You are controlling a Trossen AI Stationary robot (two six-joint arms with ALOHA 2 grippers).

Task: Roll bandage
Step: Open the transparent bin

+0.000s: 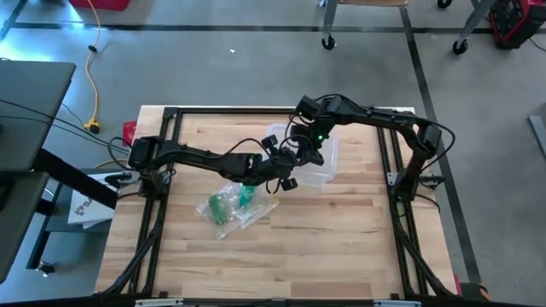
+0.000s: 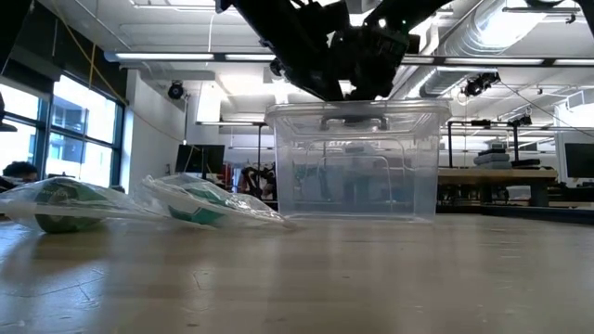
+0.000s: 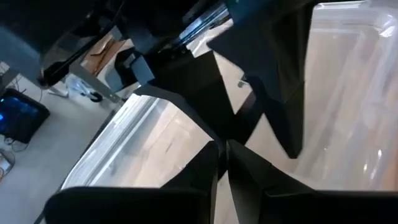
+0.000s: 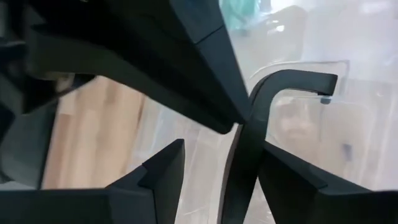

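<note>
Two green bandage rolls in clear bags (image 1: 229, 205) lie flat on the wooden table, also in the low view (image 2: 65, 204) (image 2: 200, 206). A clear plastic box (image 1: 322, 160) (image 2: 357, 162) stands behind them. Both grippers hang close together above the box's near left corner. My left gripper (image 1: 287, 177) (image 3: 222, 158) is shut on a thin dark hooked piece. My right gripper (image 1: 310, 155) (image 4: 227, 149) is open. The hooked piece (image 4: 292, 81) also stands between its fingers; whether they touch I cannot tell.
Black frame rails (image 1: 171, 128) run along the table's left, right and far sides. Bare wood (image 1: 324, 247) lies toward the near edge. A yellow cable (image 1: 92, 77) runs on the floor beyond the far left corner.
</note>
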